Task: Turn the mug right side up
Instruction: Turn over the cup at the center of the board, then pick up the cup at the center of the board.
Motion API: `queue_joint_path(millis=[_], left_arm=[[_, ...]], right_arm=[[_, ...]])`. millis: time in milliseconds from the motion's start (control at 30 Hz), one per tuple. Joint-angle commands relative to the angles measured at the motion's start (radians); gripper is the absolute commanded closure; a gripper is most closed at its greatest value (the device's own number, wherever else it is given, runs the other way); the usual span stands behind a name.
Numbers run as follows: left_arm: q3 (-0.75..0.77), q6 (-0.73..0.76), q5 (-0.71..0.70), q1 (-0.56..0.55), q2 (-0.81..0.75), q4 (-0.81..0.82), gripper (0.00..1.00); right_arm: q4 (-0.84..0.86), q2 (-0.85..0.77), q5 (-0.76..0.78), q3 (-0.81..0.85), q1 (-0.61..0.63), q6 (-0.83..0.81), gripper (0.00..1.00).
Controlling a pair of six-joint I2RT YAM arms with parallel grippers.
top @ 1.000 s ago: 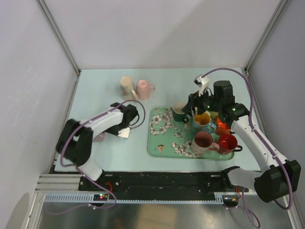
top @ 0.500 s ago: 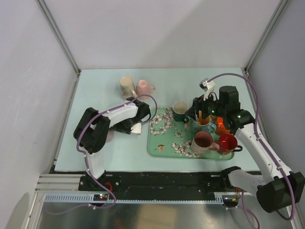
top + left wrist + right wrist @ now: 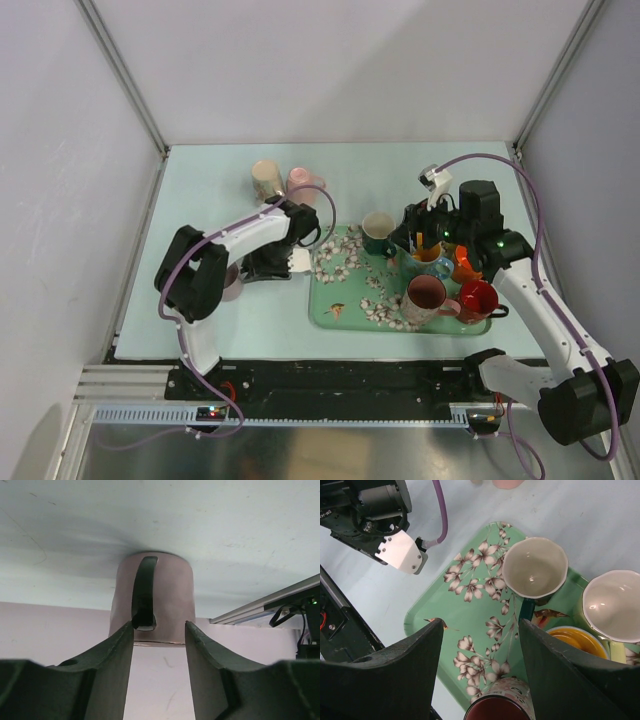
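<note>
A dull pink mug (image 3: pixel 232 285) stands on the table left of the tray, half hidden by my left arm. In the left wrist view the mug (image 3: pixel 170 595) fills the middle with its dark handle (image 3: pixel 142 595) facing the camera; the view is rolled over, so the table is at the top. My left gripper (image 3: pixel 245 273) is open, and in its own view (image 3: pixel 159 625) the fingertips reach just short of the mug, one on each side of the handle. My right gripper (image 3: pixel 412 240) is open and empty above the tray, as its own view (image 3: pixel 480 630) shows.
A green floral tray (image 3: pixel 345 300) holds a dark green mug (image 3: pixel 377 232), a yellow one (image 3: pixel 428 252), an orange one (image 3: pixel 465 265), a red one (image 3: pixel 478 298) and a floral one (image 3: pixel 427 297), all upright. A cream mug (image 3: pixel 266 180) and a pink mug (image 3: pixel 300 183) stand behind.
My left arm's wrist has swung right toward the tray, and its gripper now points back at the dull pink mug. My right gripper shifted slightly a second ago and has since held still.
</note>
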Motion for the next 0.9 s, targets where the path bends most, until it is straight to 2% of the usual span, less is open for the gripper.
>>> queue_joint_path(millis=[0, 233, 367, 500, 633, 733, 867], left_arm=[[0.076, -0.040, 0.099, -0.013, -0.060, -0.012, 0.49], [0.225, -0.158, 0.292, -0.008, -0.219, 0.005, 0.44], [0.268, -0.290, 0.333, 0.075, -0.311, 0.048, 0.37], [0.241, -0.393, 0.398, 0.259, -0.373, 0.088, 0.32], [0.192, -0.492, 0.456, 0.508, -0.377, 0.119, 0.27], [0.132, -0.511, 0.470, 0.655, -0.364, 0.164, 0.18], [0.007, -0.485, 0.491, 0.739, -0.376, 0.264, 0.16]], right_arm=[[0.032, 0.000, -0.014, -0.001, -0.003, 0.014, 0.32], [0.020, 0.005, -0.006, -0.001, -0.004, -0.008, 0.32], [0.025, 0.009, -0.007, -0.002, -0.004, -0.004, 0.32], [0.026, 0.015, -0.011, -0.004, -0.003, 0.000, 0.32], [0.027, 0.019, -0.018, -0.007, -0.001, 0.005, 0.32], [0.037, 0.020, -0.020, -0.013, 0.001, 0.012, 0.32], [0.040, 0.021, -0.019, -0.014, 0.004, 0.013, 0.32]])
